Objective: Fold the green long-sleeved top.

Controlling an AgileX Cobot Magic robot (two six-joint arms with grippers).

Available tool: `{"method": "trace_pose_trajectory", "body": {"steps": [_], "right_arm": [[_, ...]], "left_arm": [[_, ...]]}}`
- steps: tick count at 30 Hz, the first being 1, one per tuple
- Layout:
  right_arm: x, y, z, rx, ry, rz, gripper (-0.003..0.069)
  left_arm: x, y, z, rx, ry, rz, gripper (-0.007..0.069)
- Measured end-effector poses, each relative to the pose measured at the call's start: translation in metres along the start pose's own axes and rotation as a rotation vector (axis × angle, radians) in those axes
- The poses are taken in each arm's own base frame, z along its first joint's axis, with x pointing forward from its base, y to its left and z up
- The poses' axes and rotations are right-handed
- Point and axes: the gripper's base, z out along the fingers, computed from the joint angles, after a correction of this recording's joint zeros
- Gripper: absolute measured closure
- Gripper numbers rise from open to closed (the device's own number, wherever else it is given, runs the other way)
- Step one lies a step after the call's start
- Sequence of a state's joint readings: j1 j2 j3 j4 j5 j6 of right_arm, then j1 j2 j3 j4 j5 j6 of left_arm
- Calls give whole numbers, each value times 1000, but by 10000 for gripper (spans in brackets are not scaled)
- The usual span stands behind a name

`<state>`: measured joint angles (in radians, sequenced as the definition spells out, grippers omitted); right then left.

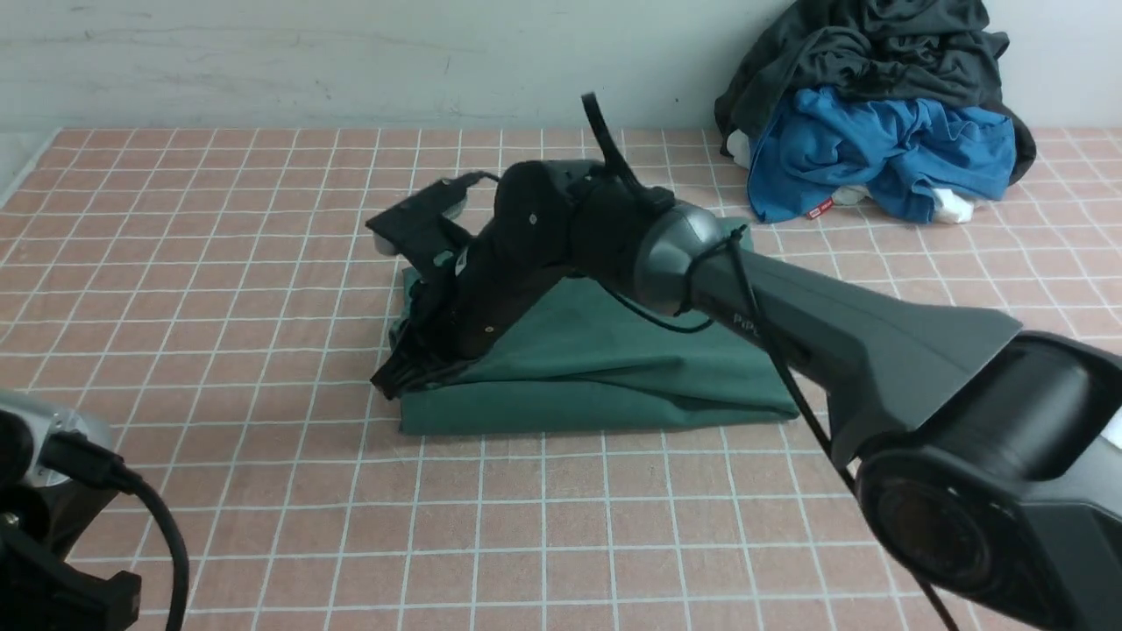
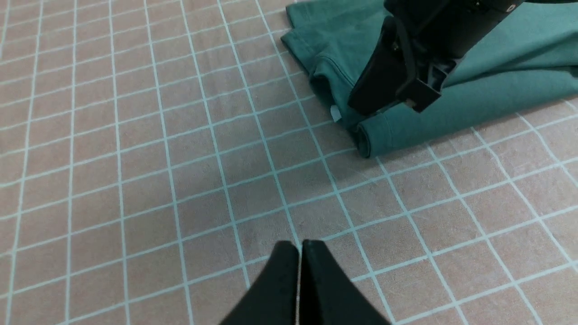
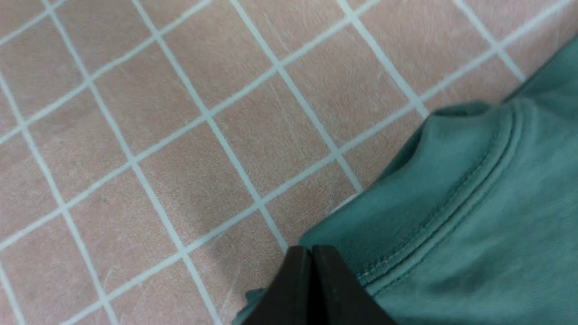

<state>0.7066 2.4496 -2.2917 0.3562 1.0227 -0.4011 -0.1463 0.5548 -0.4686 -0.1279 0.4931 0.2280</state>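
Note:
The green long-sleeved top (image 1: 596,359) lies folded into a thick rectangle in the middle of the tiled table. My right arm reaches across it, and the right gripper (image 1: 394,381) points down at its left edge. The right wrist view shows that gripper (image 3: 311,250) shut, its tips at the ribbed collar (image 3: 456,203), with no cloth visible between them. From the left wrist view, the right gripper (image 2: 361,106) is just above the top (image 2: 496,90) by a rolled fold. My left gripper (image 2: 300,246) is shut and empty over bare tiles, well short of the top.
A heap of clothes sits at the back right against the wall: a dark grey-black garment (image 1: 877,53) over a bright blue one (image 1: 877,149). Part of my left arm (image 1: 53,456) shows at the near left corner.

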Motion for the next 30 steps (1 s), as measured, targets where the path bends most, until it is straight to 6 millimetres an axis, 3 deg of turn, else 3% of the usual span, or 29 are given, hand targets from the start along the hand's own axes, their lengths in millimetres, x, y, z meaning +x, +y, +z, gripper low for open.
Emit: {"method": "trace_pose_trajectory", "body": {"steps": [1, 3, 8, 9, 11, 14, 15, 17, 20, 21, 24, 30], "right_arm": [[-3, 1, -7, 8, 1, -19, 671], [-18, 1, -44, 50, -11, -72, 671], [-41, -9, -158, 130, -144, -76, 671], [-44, -12, -193, 159, -200, -71, 671], [-43, -20, -253, 218, -292, -52, 671], [-35, -26, -317, 301, -387, -33, 673], [-28, -26, -350, 347, -435, -23, 673], [-13, -24, -390, 405, -481, -1, 673], [10, -21, -425, 481, -534, 37, 673], [11, -18, -430, 488, -543, 35, 673], [44, -5, -450, 580, -638, 67, 673], [117, 18, -427, 732, -816, 62, 673]], "left_arm": [[0, 0, -3, -2, -15, 3, 628], [-1, -1, -16, -11, -83, 30, 628], [-1, -2, -38, -29, -192, 76, 628], [0, -2, -42, -32, -213, 82, 628], [0, -3, -48, -37, -239, 86, 628], [1, -3, -52, -40, -261, 88, 628], [1, -3, -54, -41, -269, 90, 628], [1, -3, -54, -42, -272, 91, 628], [1, -3, -54, -42, -273, 92, 628], [1, -3, -54, -42, -273, 92, 628], [1, -3, -55, -42, -275, 92, 628], [1, -4, -55, -43, -277, 92, 628]]}}
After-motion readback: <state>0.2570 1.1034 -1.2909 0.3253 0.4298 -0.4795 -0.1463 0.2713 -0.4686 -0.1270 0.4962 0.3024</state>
